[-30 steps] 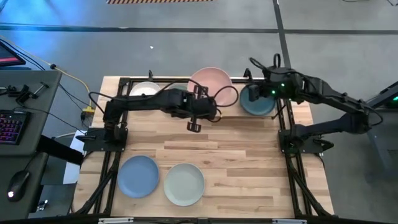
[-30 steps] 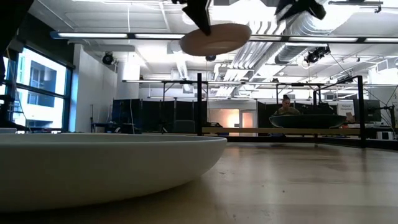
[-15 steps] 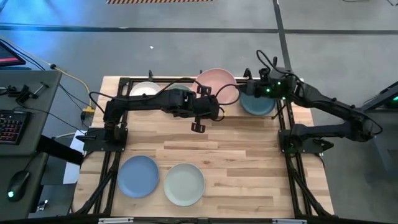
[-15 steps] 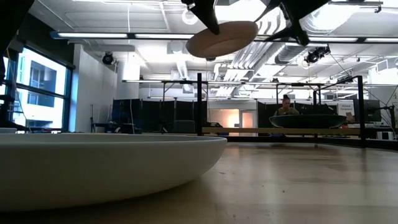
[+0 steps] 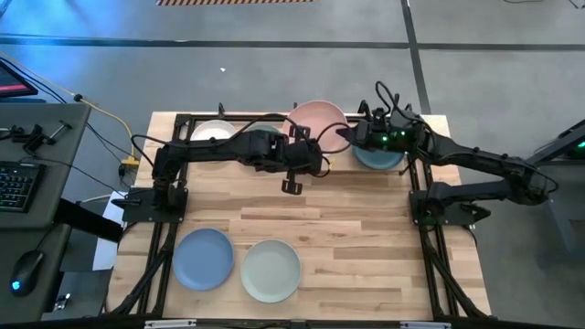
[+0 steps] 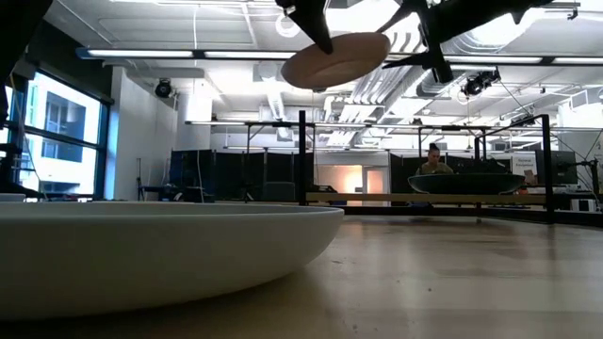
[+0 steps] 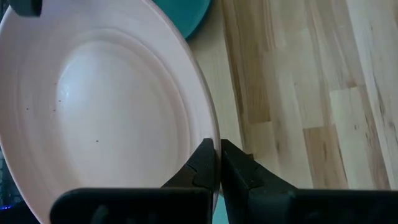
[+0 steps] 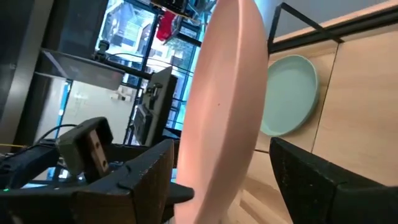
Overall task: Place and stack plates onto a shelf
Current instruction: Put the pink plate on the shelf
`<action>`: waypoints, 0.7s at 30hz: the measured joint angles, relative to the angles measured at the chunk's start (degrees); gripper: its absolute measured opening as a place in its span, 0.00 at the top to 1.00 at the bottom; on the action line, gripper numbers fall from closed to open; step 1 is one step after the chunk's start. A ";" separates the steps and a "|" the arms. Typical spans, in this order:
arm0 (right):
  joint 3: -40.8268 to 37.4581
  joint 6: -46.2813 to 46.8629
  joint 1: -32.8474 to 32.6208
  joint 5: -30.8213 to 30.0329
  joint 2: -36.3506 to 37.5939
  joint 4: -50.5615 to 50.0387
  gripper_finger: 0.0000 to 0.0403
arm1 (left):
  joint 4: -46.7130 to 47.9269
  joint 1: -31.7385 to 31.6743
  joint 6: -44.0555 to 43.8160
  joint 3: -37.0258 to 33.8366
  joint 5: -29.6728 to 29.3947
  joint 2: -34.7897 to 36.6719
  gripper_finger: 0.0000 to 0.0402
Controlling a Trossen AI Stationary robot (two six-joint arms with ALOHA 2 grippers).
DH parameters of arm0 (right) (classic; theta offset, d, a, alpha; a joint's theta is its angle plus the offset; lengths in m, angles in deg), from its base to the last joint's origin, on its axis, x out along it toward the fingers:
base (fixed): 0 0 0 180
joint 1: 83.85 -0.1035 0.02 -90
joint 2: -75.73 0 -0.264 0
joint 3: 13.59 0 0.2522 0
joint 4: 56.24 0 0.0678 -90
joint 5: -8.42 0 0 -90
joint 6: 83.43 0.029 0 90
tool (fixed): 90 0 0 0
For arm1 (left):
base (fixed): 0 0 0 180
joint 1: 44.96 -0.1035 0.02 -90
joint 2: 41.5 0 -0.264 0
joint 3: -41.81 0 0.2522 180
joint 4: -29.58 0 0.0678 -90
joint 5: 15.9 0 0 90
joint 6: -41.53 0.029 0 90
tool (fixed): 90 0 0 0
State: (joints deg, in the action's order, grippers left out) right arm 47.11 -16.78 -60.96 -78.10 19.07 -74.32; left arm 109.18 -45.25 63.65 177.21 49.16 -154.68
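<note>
The pink plate (image 5: 317,117) hangs in the air over the far middle of the table, with my left gripper (image 5: 306,144) shut on it. My right gripper (image 5: 347,135) has come in from the right and is open. In the right wrist view its fingers stand on either side of the pink plate's (image 8: 227,93) right rim; I see no touch. On the shelf (image 6: 301,155) floor lie the dark teal plate (image 5: 379,153), the white plate (image 5: 208,132) and the sage green plate (image 8: 289,93). A blue plate (image 5: 203,259) and a pale mint plate (image 5: 271,270) lie flat at the near left. My left gripper pinches the pink plate's near rim (image 7: 208,134) between its two fingers, one on the upper face and one underneath. The fingers come from the near side, slanting down toward the far edge. The plate is lifted clear above the shelf, close to level with a slight tilt (image 6: 334,58).
Black frame rods (image 5: 416,183) run along both sides of the table and around the shelf. Bare wood (image 5: 347,228) lies open in the middle and near right. A desk with a keyboard (image 5: 18,187) stands left of the table. A person (image 6: 435,160) sits far behind.
My right gripper has moved down and toward the table's left, up to the pink plate, rolling its wrist as it went. Its fingers have opened and now stand either side of the plate's right rim. My left gripper keeps the plate held up in about the same place.
</note>
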 joint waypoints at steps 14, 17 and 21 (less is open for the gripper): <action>0.00 2.44 -0.19 -0.67 0.00 -0.25 0.70 | 0.02 -1.27 -1.17 0.00 1.32 0.01 1.00; 0.00 2.51 -0.19 -1.47 0.00 -0.48 0.76 | -0.02 -1.27 -1.26 0.00 1.77 0.00 1.00; 0.00 2.51 -0.19 -1.51 0.00 -0.44 0.80 | -0.12 -1.27 -2.32 0.00 1.91 0.00 0.99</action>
State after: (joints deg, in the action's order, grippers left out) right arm 47.11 -14.27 -61.15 -79.60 19.07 -74.76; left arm 109.06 -46.52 61.33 177.21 51.07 -154.68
